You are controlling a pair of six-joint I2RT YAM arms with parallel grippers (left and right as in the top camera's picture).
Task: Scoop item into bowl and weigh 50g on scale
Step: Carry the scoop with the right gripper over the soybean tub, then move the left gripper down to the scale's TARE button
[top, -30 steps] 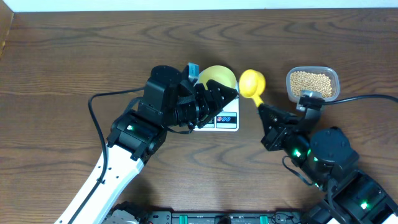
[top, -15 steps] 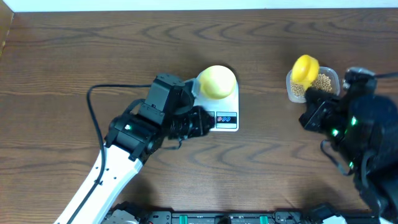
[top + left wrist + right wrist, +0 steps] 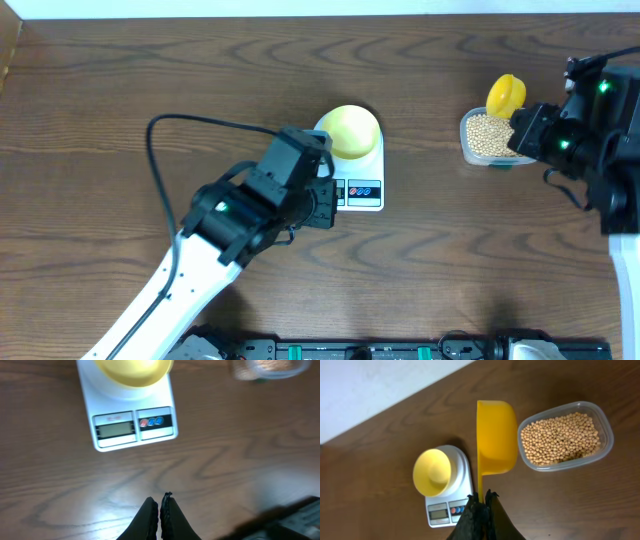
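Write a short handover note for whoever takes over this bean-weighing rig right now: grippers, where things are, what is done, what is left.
Left gripper: shut, empty, in front of the white rectangular digital scale.
Right gripper: shut on the handle of the bright yellow plastic scoop, which is at the edge of the clear plastic container; no beans visible in it.
Small round tan beans: in the container.
Pale yellow round bowl: on the scale's platform, empty.
Done: bowl placed, scoop gripped.
Left: scoop beans into the bowl until 50g. Display unreadable.
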